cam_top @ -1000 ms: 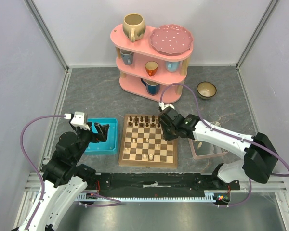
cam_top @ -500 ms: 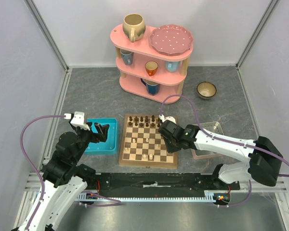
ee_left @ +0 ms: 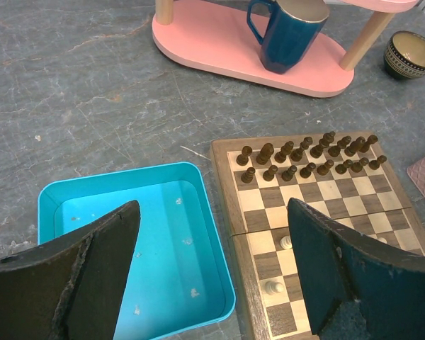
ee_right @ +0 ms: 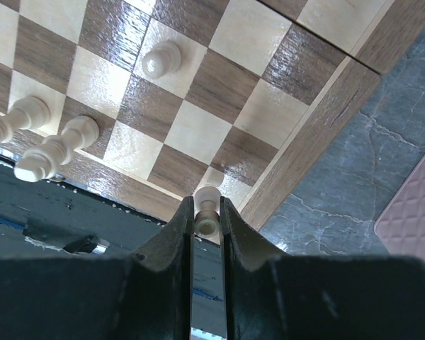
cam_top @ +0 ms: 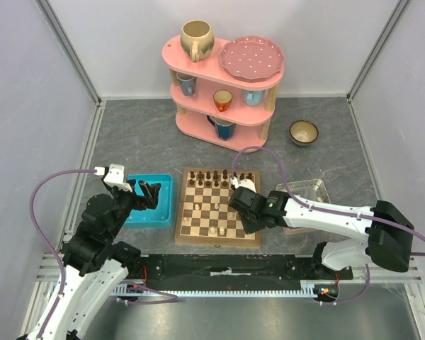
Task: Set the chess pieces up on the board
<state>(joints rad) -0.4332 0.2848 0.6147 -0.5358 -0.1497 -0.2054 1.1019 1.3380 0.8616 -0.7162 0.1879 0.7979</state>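
- Since a second ago, right gripper has come from the middle rows of the board to its near right corner.
- It is clamped on a cream piece, perhaps a pawn, at the near edge.
- Other cream pieces stand on near squares.
- Left gripper hangs spread apart over the tray.

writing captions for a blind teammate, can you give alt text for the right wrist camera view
The right end effector pinches a pale chess piece by a corner of the chessboard. Three other pale pieces stand on squares further in, and grey tabletop shows past the board's edge on the right.
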